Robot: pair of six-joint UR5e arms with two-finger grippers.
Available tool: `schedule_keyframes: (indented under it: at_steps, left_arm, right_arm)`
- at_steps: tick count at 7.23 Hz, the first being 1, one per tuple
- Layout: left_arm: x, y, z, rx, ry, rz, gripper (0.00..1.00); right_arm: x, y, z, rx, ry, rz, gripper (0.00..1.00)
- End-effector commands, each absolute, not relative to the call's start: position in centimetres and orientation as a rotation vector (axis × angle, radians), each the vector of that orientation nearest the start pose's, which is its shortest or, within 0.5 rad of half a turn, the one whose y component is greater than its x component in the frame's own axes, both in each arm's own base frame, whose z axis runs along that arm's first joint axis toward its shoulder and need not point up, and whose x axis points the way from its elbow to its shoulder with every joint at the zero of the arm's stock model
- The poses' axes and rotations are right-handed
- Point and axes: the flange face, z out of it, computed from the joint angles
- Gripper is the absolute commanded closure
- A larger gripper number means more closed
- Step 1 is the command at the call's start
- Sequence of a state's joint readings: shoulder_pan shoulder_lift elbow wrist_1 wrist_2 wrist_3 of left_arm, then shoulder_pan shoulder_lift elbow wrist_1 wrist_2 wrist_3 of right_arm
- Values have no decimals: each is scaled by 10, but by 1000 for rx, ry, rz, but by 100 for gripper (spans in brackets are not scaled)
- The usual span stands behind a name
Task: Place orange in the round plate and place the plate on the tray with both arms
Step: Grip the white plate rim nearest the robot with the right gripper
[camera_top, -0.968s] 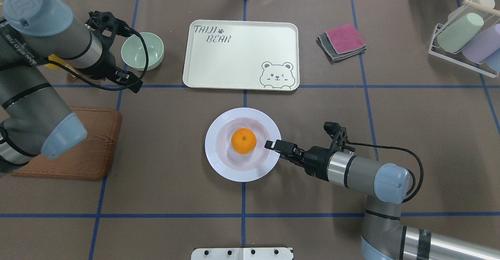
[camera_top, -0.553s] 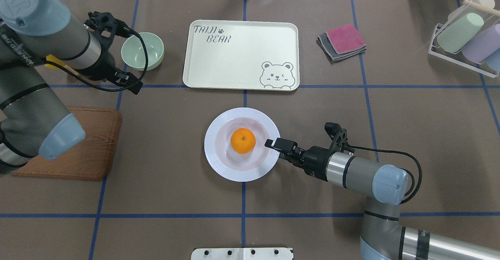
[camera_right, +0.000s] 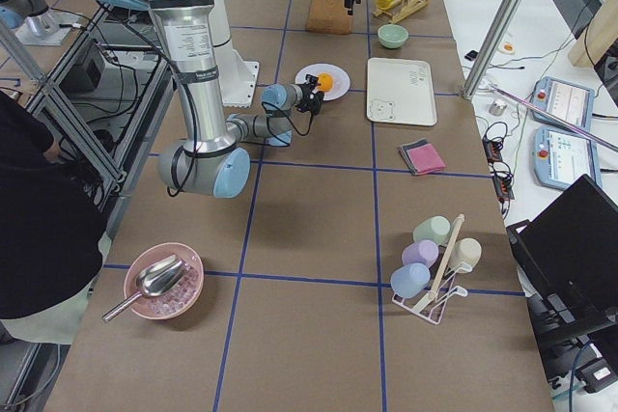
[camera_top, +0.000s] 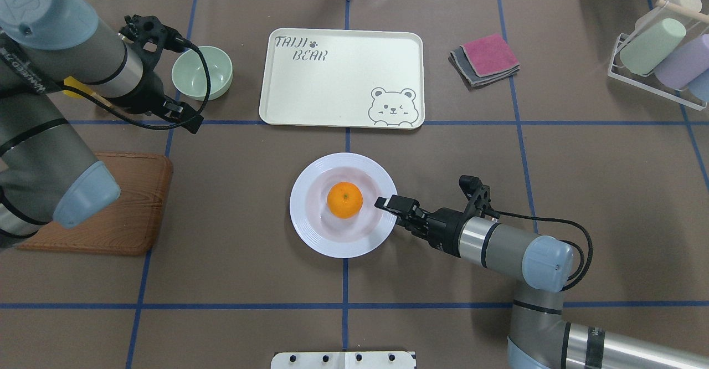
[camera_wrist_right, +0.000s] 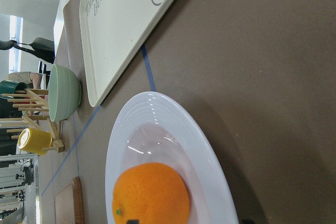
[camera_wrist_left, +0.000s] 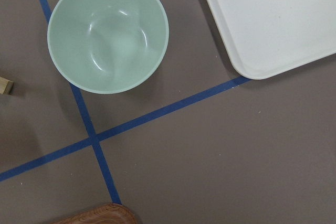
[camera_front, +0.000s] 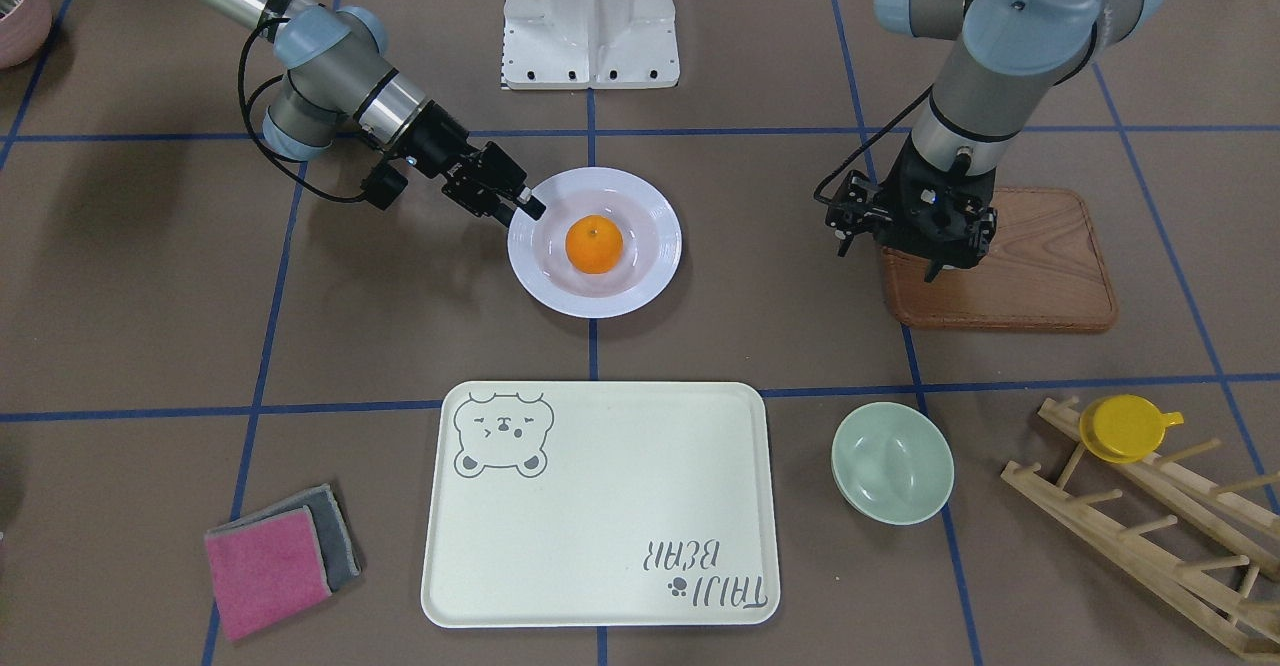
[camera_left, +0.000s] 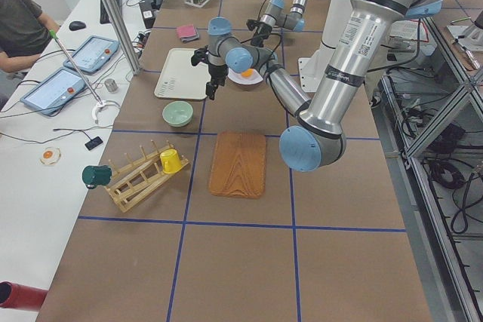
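The orange (camera_top: 344, 200) rests in the sunken centre of the white round plate (camera_top: 310, 230), which stands on the table just in front of the cream bear tray (camera_top: 343, 81). My right gripper (camera_top: 382, 204) reaches in flat from the right, open. Its upper finger hovers over the plate's right rim, and the lower finger is hidden beneath. The right wrist view shows the orange (camera_wrist_right: 152, 192) and the plate (camera_wrist_right: 157, 108) close up. My left gripper (camera_top: 185, 119) hangs open and holds nothing. It points down between the green bowl and the wooden board, far from the plate.
A pale green bowl (camera_top: 201, 72) sits left of the tray, and a brown wooden board (camera_top: 122, 219) lies under my left arm. Folded cloths (camera_top: 486, 59) lie right of the tray. A cup rack (camera_top: 664, 53) stands far right, and a yellow cup (camera_front: 1130, 426) hangs on a wooden rack.
My right arm has crept slightly leftward at the plate's rim, and the plate has shifted a touch to the left. The left arm has barely shifted.
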State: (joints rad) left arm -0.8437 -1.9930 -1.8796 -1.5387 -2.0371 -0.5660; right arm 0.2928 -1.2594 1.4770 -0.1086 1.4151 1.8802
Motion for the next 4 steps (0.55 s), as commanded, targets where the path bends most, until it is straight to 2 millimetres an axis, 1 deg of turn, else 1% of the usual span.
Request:
schedule_keyframes:
  at_steps: [1, 2, 4]
  left_arm:
    - [331, -504, 288, 282, 780, 318, 1]
    - [329, -503, 286, 280, 787, 320, 1]
    - [327, -500, 280, 287, 793, 322, 1]
  right_arm:
    - [-530, -313, 380, 104, -1747, 585, 41]
    - [-533, -310, 386, 99, -1756, 581, 41]
    - [-536, -306, 386, 96, -1755, 575, 42]
